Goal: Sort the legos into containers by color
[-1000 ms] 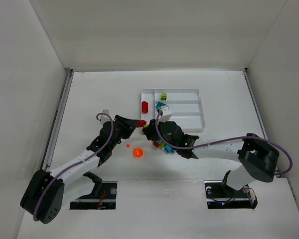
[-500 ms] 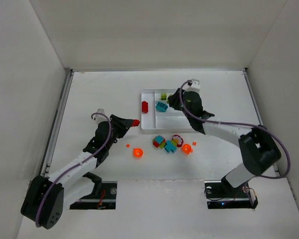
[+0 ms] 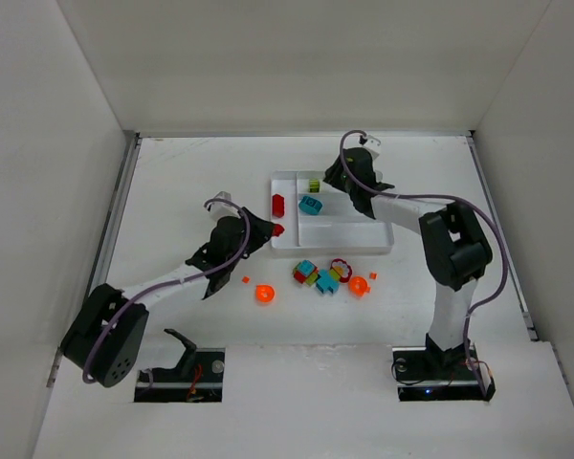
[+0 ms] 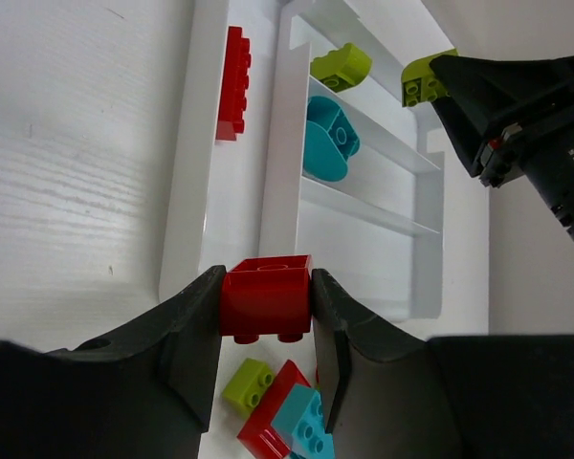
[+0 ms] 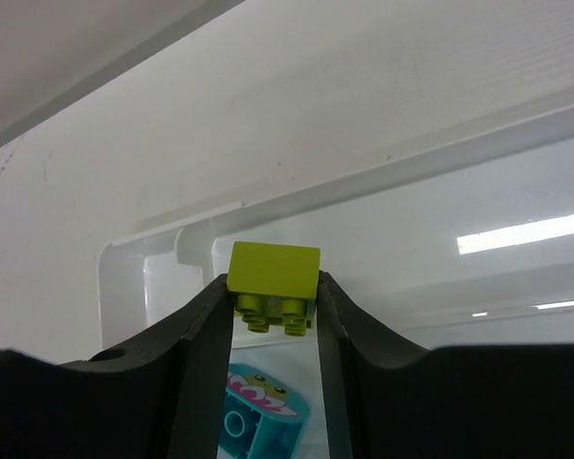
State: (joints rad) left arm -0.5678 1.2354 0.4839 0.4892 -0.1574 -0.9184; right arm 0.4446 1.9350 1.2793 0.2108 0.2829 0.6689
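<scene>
My left gripper (image 3: 274, 229) is shut on a red lego (image 4: 266, 298), held at the near-left corner of the white tray (image 3: 386, 245), just short of its narrow side slot. One red lego (image 3: 277, 203) lies in that slot. My right gripper (image 3: 331, 182) is shut on a yellow-green lego (image 5: 274, 275) above the tray's far slot, where another yellow-green lego (image 3: 314, 185) lies. A teal lego (image 3: 311, 205) sits in the slot beside it. The tray's nearest long slot holds nothing.
Loose legos lie on the table in front of the tray: a mixed cluster (image 3: 316, 277), an orange round piece (image 3: 264, 294), another orange one (image 3: 359, 285) and a tiny orange bit (image 3: 246, 279). White walls close off the table's back and sides.
My right arm swung from the loose cluster up over the tray's far slot with the yellow-green lego. My left gripper carried its red lego right, up to the tray's corner.
</scene>
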